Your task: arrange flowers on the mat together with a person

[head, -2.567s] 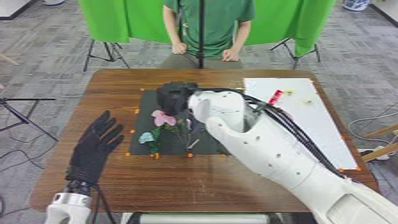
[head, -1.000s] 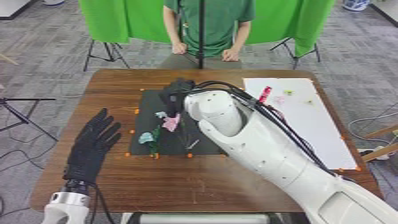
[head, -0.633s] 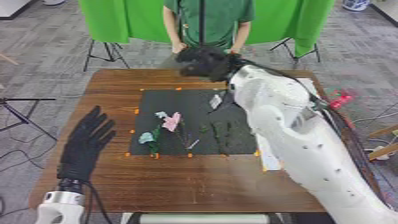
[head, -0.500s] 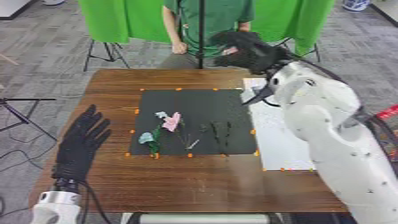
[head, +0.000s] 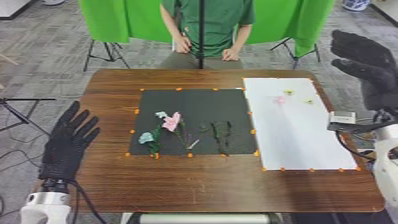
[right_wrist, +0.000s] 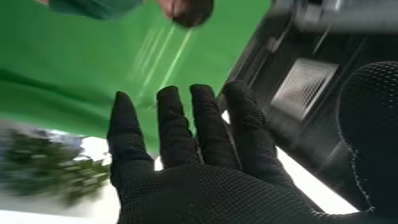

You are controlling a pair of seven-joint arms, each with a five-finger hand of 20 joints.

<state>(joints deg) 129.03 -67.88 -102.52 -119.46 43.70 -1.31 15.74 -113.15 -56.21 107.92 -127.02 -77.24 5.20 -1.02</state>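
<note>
On the dark mat (head: 191,102), the flowers lie with their heads pointing away from the robot and their stems pointing toward it, maybe so they look like they are growing up. The pink flower (head: 172,121) is near the middle of the left half, with a small pale blue flower (head: 162,114) just beside it. A light blue flower (head: 147,137) with green leaves sits closer to the left edge. Some dark green stems (head: 221,135) lie on the right part, maybe put there to fill that side and make it match. Orange bits (head: 179,89) go around the mat, and I guess they show where it should stay. On the white sheet (head: 302,135) there is a small pink bloom (head: 280,100) and a yellow bloom (head: 289,92), which could be spares to pick from. The right hand (head: 369,62) is up past the sheet's right side, its fingers straight and apart, holding nothing. Being off the mat like that leaves room for someone else's turn. The left hand (head: 64,150) is by the table's (head: 178,185) left edge, fingers spread and nothing in them, probably just waiting out of the way so it can't bump the flowers.
</note>
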